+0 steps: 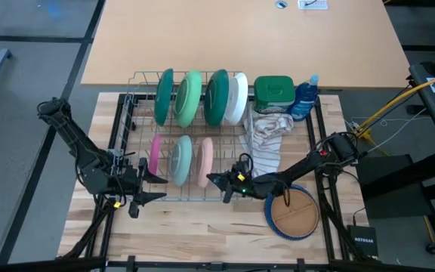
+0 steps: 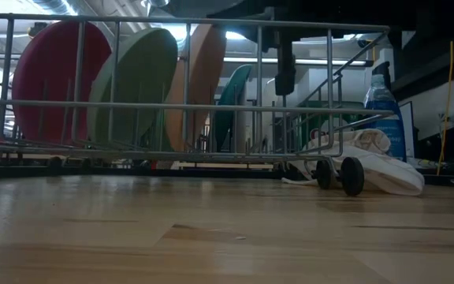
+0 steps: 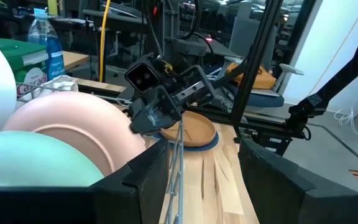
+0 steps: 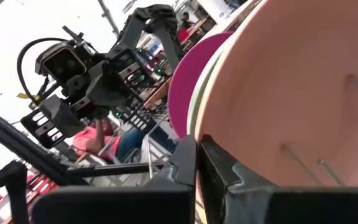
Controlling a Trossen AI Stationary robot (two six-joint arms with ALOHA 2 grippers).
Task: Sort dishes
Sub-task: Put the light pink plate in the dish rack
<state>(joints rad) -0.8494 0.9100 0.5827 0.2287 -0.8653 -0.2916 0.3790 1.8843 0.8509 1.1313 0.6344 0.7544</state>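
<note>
Rack (image 1: 138,79) is my landmark, and most dishes already stand in it on edge. At its left front side I hold the left gripper (image 1: 151,187) with the fingers partly open and nothing between them. In the front row, from left, stand the magenta plate (image 1: 155,153), the pale teal plate (image 1: 180,159) and the peach plate (image 1: 205,160); in the back row the teal-green plate (image 1: 164,96), the light green plate (image 1: 189,97), the dark green plate (image 1: 217,97) and the white plate (image 1: 236,98). Their faces look left and right, rims upward. The right gripper (image 1: 216,180), fingers pressed together, holds the peach plate by its rim. I judge only the brown plate (image 1: 294,210) on the navy plate (image 1: 279,229), flat at the right front of the rack, remain.
</note>
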